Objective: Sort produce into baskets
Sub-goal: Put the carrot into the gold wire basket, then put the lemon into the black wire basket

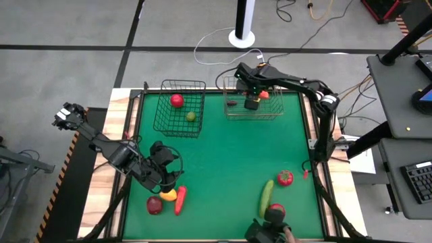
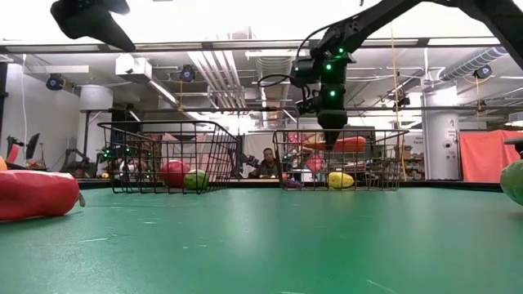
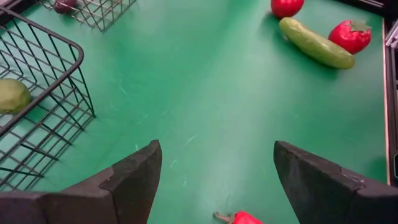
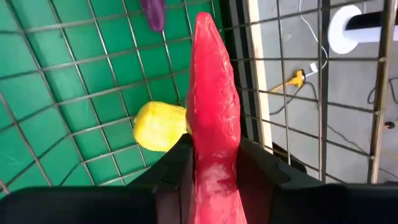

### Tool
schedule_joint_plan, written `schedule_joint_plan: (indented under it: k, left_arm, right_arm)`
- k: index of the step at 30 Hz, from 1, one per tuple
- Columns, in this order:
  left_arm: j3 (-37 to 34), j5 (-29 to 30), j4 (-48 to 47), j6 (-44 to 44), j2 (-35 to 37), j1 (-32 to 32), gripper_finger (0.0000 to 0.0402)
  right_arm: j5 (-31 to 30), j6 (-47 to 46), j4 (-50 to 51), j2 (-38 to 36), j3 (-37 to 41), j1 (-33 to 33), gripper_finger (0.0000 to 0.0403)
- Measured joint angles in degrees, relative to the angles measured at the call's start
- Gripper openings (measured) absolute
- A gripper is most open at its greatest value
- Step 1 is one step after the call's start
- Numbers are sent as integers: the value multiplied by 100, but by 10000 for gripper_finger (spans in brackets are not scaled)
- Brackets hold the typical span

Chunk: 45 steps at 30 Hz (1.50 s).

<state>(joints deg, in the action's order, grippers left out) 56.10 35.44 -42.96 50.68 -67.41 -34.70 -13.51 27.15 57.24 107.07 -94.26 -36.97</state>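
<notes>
My right arm is stretched to the far side of the table, right gripper (image 1: 253, 100) pointing down, fingers (image 4: 176, 163) clamped tight. Left arm sits high near the front-left corner, left gripper (image 3: 214, 180) spread wide, holding nothing.

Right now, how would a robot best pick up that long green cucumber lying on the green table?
Probably at the middle of the long green cucumber, coming straight down with the fingers across its narrow width: it lies flat, its long sides are free, and the red tomato sits apart from it.

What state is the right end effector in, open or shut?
Shut: the right end effector clamps a long red pepper between both fingers, over the silver basket.
</notes>
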Motion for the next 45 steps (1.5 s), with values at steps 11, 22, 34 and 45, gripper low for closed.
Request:
schedule_joint_plan:
  k: [11,22,34,45]
  left_arm:
    - [0,4,2,-3,-12,0,290]
    - [0,-90,4,86,-318,2,290]
    - [8,-1674,6,-279,-811,2,290]
    - [13,-2592,6,-229,-1237,-327,290]
  right_arm:
    - [6,-99,-279,-44,-2,7,151]
    - [9,-240,-333,-119,-2,17,193]
    - [1086,-973,-331,-1148,-2,57,197]
    - [2104,-1682,-364,-2071,274,912,197]
